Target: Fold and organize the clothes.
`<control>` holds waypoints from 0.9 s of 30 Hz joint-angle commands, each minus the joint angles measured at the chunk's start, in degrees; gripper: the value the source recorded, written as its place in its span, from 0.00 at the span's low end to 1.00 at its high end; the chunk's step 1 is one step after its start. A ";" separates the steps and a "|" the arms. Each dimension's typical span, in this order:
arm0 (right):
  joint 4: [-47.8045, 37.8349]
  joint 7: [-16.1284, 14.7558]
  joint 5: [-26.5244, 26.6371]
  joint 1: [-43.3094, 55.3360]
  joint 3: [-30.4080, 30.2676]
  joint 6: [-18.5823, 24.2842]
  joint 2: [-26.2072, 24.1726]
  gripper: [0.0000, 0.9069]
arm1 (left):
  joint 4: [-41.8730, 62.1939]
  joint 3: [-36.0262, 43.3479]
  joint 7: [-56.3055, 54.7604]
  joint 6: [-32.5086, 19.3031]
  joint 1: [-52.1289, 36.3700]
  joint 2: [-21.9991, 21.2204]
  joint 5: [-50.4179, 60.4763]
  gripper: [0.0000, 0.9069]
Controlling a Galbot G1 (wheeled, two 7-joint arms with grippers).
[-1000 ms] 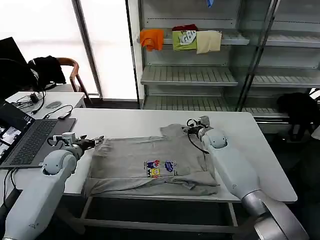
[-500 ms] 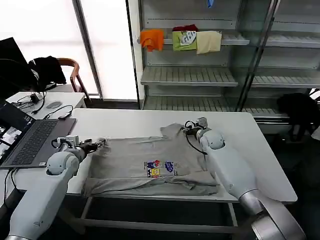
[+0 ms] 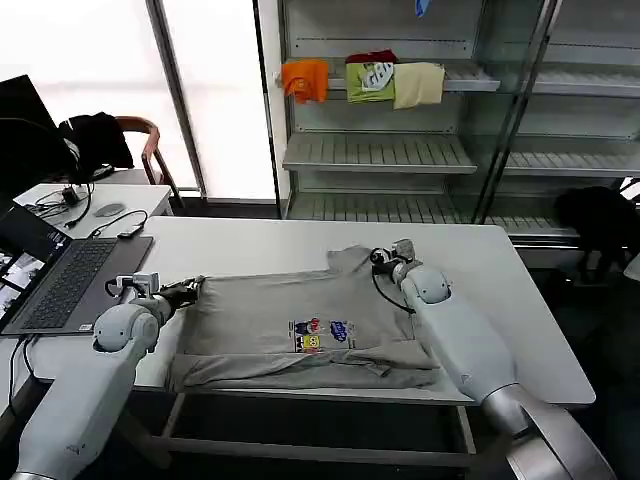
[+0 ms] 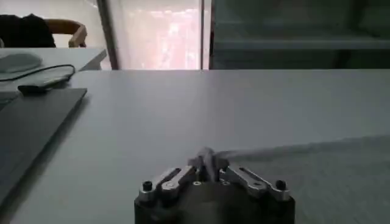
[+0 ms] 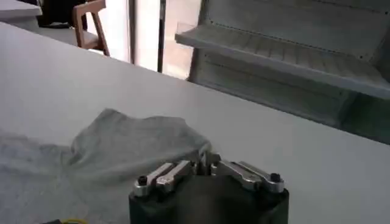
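T-shirt: the light grey T-shirt (image 3: 300,325) lies spread on the white table (image 3: 270,245), chest print (image 3: 321,335) facing up, with its near hem rolled into a thick fold along the table's front edge.

Left gripper: the left gripper (image 3: 188,290) sits low at the shirt's left edge, beside the laptop (image 3: 60,280). In the left wrist view its fingers (image 4: 204,165) are closed on a pinched bit of grey fabric.

Right gripper: the right gripper (image 3: 383,257) is at the shirt's far right corner, near the sleeve. The right wrist view shows its jaws together on the cloth edge (image 5: 204,159), with a lump of sleeve (image 5: 137,143) bunched just ahead of it.

Change since a second ago: the left gripper has lowered slightly and closed on the shirt's edge, and the left edge of the shirt now runs straighter and tauter from it. The right gripper has shifted only a little, and the sleeve beside it sits a bit more gathered.

Unchanged: the print and the rolled near hem lie where they were.

Background: orange, green and cream garments (image 3: 362,78) hang on the metal shelving (image 3: 380,150) behind the table.
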 commanded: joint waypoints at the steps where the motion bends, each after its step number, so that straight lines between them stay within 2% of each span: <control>1: 2.18 0.30 0.02 -0.09 0.09 2.39 -0.27 0.00 | -0.91 0.04 -0.34 -3.49 -0.32 0.17 -0.74 0.01; 7: 5.11 1.19 1.44 0.75 0.27 6.15 -0.88 0.00 | -1.58 0.02 -0.64 -6.45 -1.45 0.79 -2.46 0.01; 13: 10.61 1.82 4.30 0.46 -1.01 7.73 -3.39 0.00 | -4.13 -0.28 -0.45 -8.61 -0.18 1.76 -2.96 0.01; 18: 20.66 2.44 7.91 -2.79 -2.88 7.53 -8.14 0.00 | -9.44 -1.93 -0.52 -10.23 5.19 3.74 -3.37 0.01; 27: 38.38 3.73 9.02 -14.98 -2.42 7.63 -16.74 0.00 | -21.29 -7.81 -4.14 -10.78 18.18 7.42 -3.65 0.01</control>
